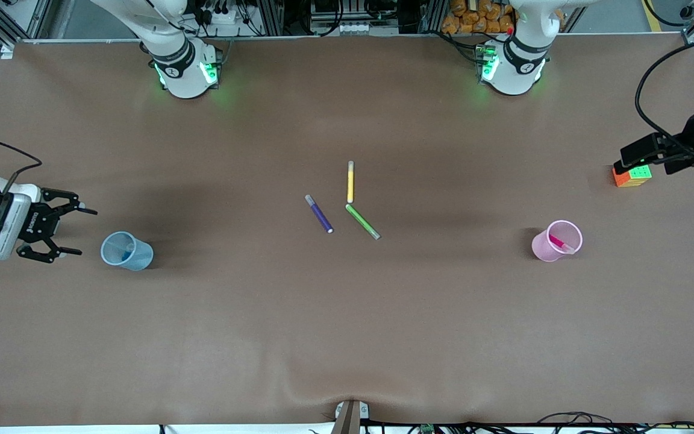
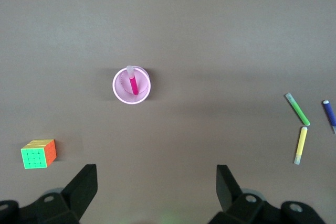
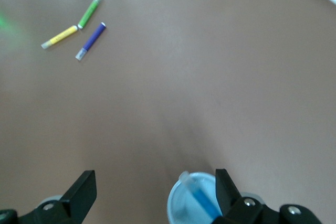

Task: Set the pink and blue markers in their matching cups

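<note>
Toward the right arm's end of the bench (image 1: pixel 347 337) you have the blue cup (image 1: pixel 126 251) standing upright with the blue marker (image 3: pixel 203 203) leaning inside it, and the right gripper (image 1: pixel 65 232) sits just beside that cup with its fingers (image 1: pixel 68 251) spread wide and grasping nothing. Toward the left arm's end you will find the pink cup (image 1: pixel 556 240), also upright, with the pink marker (image 2: pixel 133 81) resting in it, pale cap up at the rim. Your left gripper (image 2: pixel 156 190) hangs at that end of the bench, above a colourful puzzle cube (image 1: pixel 631 175), its fingers (image 2: pixel 84 184) released and empty; the wrist view looks down on the pink cup and the cube well apart from each other. Near the middle of the bench lie three loose pens: a yellow pen (image 1: pixel 350 181), a lime-green pen (image 1: pixel 362 221) whose end almost meets the yellow one's, and a dark purple pen (image 1: pixel 319 213) just beside them.
</note>
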`<state>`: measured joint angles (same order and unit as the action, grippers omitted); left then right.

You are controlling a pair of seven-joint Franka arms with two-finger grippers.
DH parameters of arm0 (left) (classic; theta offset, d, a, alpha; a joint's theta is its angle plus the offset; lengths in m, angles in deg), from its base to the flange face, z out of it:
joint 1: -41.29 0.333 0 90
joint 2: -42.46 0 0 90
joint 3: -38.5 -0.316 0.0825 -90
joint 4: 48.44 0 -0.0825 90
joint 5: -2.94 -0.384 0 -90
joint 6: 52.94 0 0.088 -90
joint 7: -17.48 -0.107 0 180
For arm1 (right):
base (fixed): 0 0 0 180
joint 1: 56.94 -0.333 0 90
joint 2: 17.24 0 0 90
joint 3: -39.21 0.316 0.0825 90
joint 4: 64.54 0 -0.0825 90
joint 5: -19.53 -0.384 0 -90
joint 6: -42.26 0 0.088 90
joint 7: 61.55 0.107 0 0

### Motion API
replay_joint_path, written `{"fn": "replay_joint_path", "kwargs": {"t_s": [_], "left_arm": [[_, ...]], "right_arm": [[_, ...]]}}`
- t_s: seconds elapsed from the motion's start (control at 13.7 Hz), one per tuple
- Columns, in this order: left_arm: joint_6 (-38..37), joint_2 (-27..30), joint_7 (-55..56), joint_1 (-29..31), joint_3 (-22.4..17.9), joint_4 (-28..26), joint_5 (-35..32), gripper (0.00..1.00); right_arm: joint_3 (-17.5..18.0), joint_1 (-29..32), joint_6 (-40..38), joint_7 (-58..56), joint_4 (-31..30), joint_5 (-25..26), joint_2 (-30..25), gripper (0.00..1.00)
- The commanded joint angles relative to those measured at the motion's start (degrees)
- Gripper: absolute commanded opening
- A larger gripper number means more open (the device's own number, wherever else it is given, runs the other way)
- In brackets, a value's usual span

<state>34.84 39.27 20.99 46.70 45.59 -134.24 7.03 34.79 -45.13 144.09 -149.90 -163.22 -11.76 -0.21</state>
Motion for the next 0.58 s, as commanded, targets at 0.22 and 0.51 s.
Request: {"fn": "replay_joint_path", "kwargs": {"t_s": [0.22,0.51], "left_arm": [[1.5,7.1,-0.6,-0.1,0.6,-6.9,0.2,1.00],[2.0,8.6,-0.7,0.3,0.7,-8.7,0.3,1.00]], "right_arm": [[0.1,-5.0,-0.6,22.1,-1.0,13.6,-8.0,1.00],[0.2,-8.9,-2.5,37.9,-1.0,20.6,-11.4,1.00]]}}
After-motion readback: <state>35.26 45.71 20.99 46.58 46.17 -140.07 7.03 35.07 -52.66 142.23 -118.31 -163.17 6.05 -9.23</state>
